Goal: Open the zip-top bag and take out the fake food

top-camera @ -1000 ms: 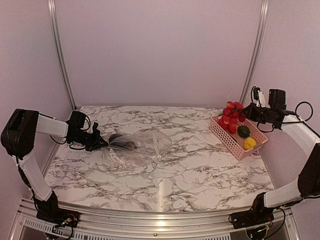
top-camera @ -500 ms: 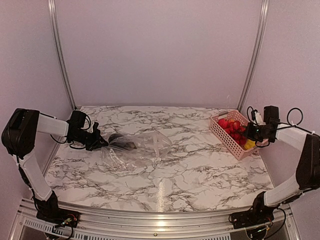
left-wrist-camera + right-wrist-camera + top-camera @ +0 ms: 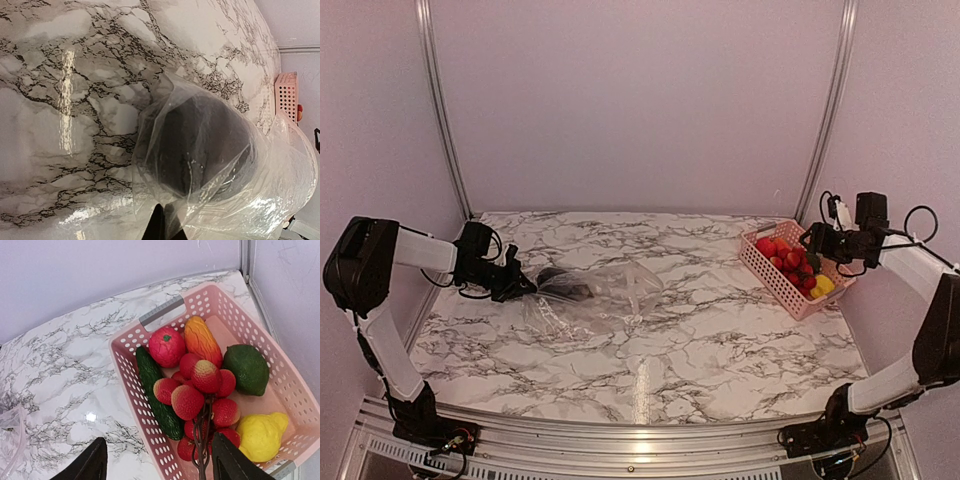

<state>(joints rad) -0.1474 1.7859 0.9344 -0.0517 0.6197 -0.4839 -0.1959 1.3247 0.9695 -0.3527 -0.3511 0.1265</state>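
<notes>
On the surface [image 3: 720, 340] left side, my left claw [image 3: 520, 284] pinched shut on the zip-top bag [image 3: 605, 290], my right claw [image 3: 157, 450] spread open over the pink basket [image 3: 127, 347], fake food [image 3: 192, 390] lying inside it

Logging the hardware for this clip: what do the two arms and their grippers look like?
The left arm and right arm have white tubular links joined by black joint housings, with thin black cables looping near the wrists. The left gripper and right gripper are black, each ending in tapered black fingers.
</notes>
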